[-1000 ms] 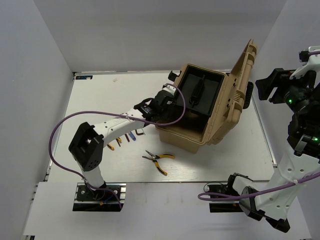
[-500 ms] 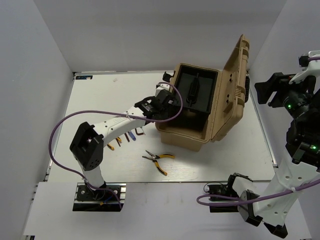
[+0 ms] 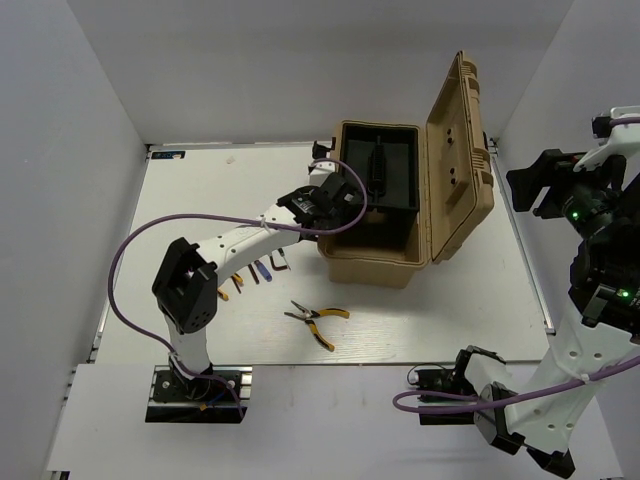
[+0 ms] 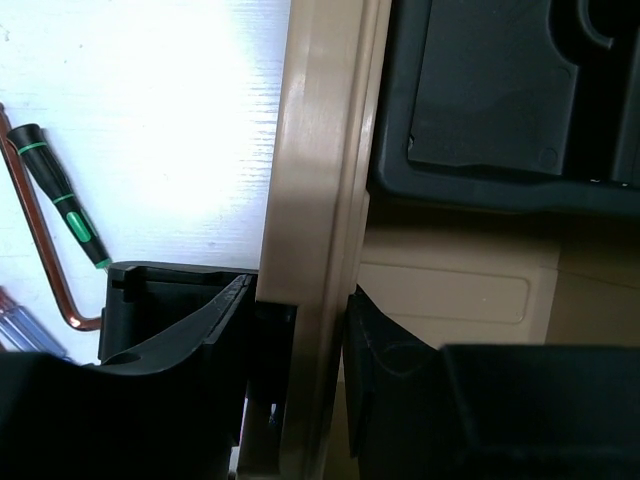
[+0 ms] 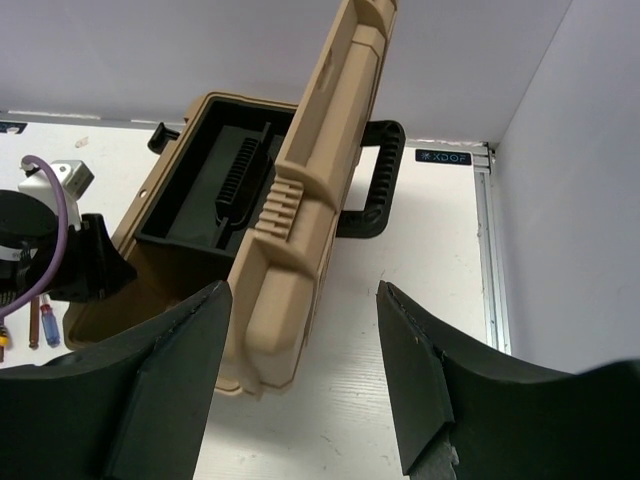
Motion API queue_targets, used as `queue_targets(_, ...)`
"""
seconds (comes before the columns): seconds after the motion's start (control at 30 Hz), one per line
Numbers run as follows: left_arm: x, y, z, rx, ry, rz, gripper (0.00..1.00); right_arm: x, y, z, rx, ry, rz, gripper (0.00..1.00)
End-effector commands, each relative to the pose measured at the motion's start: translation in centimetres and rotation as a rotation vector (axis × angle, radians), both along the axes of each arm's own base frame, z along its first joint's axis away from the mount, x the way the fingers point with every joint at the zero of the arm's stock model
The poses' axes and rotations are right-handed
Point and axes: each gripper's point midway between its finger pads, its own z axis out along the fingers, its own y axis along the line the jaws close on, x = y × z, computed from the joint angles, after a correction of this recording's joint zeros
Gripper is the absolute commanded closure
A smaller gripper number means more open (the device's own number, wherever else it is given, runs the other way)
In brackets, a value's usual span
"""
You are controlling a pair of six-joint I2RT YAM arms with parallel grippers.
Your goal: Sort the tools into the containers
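My left gripper (image 4: 300, 330) is shut on the left wall (image 4: 320, 200) of the open tan toolbox (image 3: 380, 255), one finger outside and one inside. The box's lid (image 3: 455, 150) stands up on the right, and a black tray (image 3: 385, 170) sits inside. Yellow-handled pliers (image 3: 318, 318) lie on the table in front of the box. Small screwdrivers and hex keys (image 3: 255, 272) lie beside the left arm; a green-and-black handle (image 4: 60, 195) shows in the left wrist view. My right gripper (image 5: 305, 370) hangs open high at the right, above the lid (image 5: 310, 180), holding nothing.
The toolbox's black carry handle (image 5: 375, 180) sticks out on its far right side. White walls enclose the table at the back and on both sides. A metal rail (image 5: 487, 250) runs along the table's right edge.
The toolbox has swung round with my left gripper, now squarer to the table and a little further back and left. Its lid stands more upright. The right arm has barely moved.
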Motion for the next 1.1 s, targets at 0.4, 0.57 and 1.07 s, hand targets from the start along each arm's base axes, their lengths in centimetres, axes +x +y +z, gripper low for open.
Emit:
queue_targets(0.4,0.8,1.5,-3.6,-0.09,0.091,0.234,1.0,-0.3,0.4,0.2,-0.005,-0.029,0.015,0.34)
queue_targets(0.57,0.9,0.5,-3.9,-0.126,0.102,0.258,1.0,-0.4,0.5,0.2,0.001,-0.026,0.021,0.34)
queue_targets(1.07,1.3,-0.4,-4.1,-0.177,0.111,0.301,1.0,-0.8,0.5,-0.1,-0.015,-0.02,0.016,0.34)
